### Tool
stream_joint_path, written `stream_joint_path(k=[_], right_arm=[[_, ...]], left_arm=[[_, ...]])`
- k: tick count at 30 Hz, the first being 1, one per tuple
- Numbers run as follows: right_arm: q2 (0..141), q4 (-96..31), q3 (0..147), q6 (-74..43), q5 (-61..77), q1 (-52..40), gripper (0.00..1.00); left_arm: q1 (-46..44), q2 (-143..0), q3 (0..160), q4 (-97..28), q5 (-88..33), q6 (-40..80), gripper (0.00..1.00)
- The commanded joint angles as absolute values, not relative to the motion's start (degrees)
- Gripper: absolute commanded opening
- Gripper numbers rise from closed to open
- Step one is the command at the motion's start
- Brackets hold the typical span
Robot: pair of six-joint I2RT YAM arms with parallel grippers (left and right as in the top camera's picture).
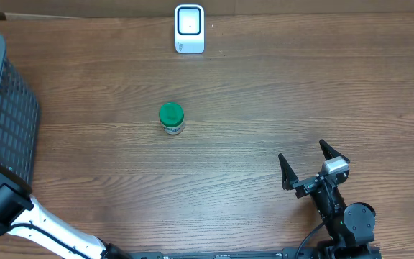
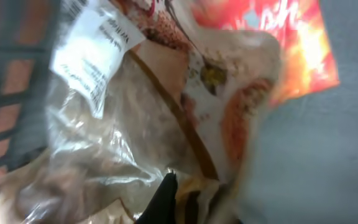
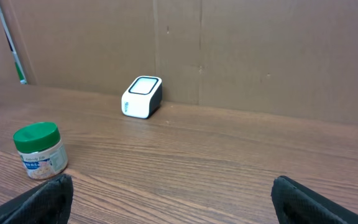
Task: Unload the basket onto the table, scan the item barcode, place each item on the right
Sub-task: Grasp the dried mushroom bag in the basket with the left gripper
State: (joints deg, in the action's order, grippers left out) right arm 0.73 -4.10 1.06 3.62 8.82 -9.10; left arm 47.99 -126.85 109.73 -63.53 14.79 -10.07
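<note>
Wood table (image 1: 279, 93) lies open across its middle and right. Black mesh basket (image 1: 6, 108) stands at the left edge; inside it a crinkled snack bag (image 2: 135, 124) lies slanted, with its white label (image 2: 95, 53) at the upper left in the left wrist view. Scanner (image 1: 190, 29) sits at the far edge, with an upright green-lidded jar (image 1: 172, 119) mid-table. Left gripper (image 2: 165, 190) is closed against the bag's plastic; whether it pinches it is unclear. Right gripper (image 1: 302, 150) gapes wide and empty.
</note>
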Motion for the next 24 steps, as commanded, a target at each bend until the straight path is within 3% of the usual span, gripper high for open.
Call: stream_joint_path(k=[1, 8, 16, 20, 23, 24], right_arm=[[0.2, -3.8, 0.4, 3.4, 9.1, -9.3, 1.00], [0.2, -3.8, 0.4, 3.4, 9.1, -9.3, 1.00], [0.2, -3.8, 0.4, 3.4, 9.1, -9.3, 1.00], [0.2, -3.8, 0.4, 3.4, 9.1, -9.3, 1.00], [0.2, -3.8, 0.4, 3.4, 9.1, -9.3, 1.00], [0.2, -3.8, 0.4, 3.4, 9.1, -9.3, 1.00]], left_arm=[[47.5, -125.6, 117.8, -66.3, 13.6, -4.2, 0.04], [47.5, -119.9, 130.9, -71.3, 8.4, -0.6, 0.04], [47.5, -117.4, 129.4, -71.8, 5.3, -0.9, 0.06], [47.6, -117.4, 124.9, -71.4, 10.9, -1.1, 0.77], [48.0, -117.5, 120.2, -69.7, 16.8, -2.0, 0.98], [48.2, -117.5, 119.3, -68.9, 17.4, -2.0, 1.00]])
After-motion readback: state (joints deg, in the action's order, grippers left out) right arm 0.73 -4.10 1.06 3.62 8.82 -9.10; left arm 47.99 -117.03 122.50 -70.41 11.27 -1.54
